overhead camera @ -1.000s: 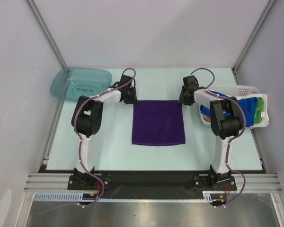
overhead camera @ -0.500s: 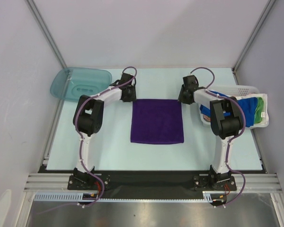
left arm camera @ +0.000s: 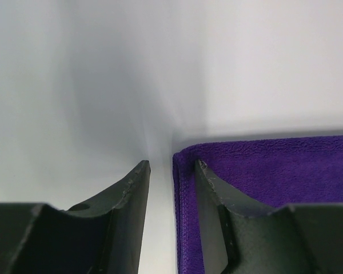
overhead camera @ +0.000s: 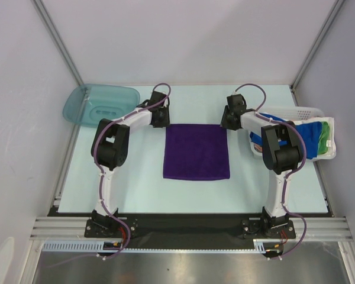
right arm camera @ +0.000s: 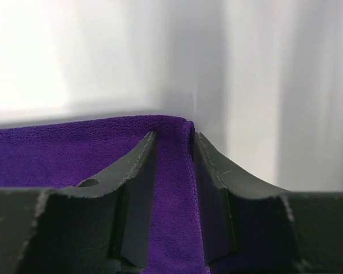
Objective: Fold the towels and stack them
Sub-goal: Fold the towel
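The basket (overhead camera: 296,110) at the bench's (overhead camera: 136,177) right edge held the blue towel (overhead camera: 312,133) and green towel (overhead camera: 326,135) (half hidden by the right arm (overhead camera: 281,148)). The tub (overhead camera: 100,105) sat far-left. The purple towel (overhead camera: 196,151) lay flat mid-bench, left gripper (left arm camera: 171,165) spread over its far-left corner, right gripper (right arm camera: 172,137) straddling the far-right one.

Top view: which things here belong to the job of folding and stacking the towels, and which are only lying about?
For the job:
- purple towel, flat between the arms
- blue towel, in the basket
- green towel, in the basket

Only lying about:
- teal tub
- white basket
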Available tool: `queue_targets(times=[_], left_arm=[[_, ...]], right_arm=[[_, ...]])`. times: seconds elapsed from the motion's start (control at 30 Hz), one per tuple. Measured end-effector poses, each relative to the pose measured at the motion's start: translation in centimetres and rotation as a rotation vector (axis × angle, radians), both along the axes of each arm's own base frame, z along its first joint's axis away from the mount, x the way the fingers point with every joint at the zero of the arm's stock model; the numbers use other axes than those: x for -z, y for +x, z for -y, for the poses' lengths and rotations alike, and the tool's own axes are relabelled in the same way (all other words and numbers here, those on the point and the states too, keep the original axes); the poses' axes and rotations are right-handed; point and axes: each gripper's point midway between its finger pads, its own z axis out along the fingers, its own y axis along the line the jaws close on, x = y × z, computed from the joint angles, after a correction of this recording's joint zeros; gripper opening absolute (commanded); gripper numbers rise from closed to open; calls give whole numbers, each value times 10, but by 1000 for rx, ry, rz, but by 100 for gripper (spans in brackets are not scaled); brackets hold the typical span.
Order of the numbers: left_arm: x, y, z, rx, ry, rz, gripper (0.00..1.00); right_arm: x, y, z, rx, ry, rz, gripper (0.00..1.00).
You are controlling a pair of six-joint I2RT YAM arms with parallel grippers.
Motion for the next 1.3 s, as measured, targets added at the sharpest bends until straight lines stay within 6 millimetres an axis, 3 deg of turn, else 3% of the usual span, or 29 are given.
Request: queue_targets(times=[0.3,0.6,0.67,0.87,1.0,1.3], left_arm=[[-1,2,4,13,-29,1,43],[0,7,12,29,-81,21,36],[0,8,14,32,-90,26,32],[2,9,17,32,-109,29,1],[1,10,19,38,-108,20,0],[-3,21,22,44,-120,13,0]], right_arm=[[2,0,0,-6,-2,-2,36],[5,1,2,-13,-18,-2,33],[6,2,1,-14,-18,1,29],[6,4,1,-16,-16,8,11],[6,4,0,-17,-17,10,1],[5,5,1,-17,-13,11,0]])
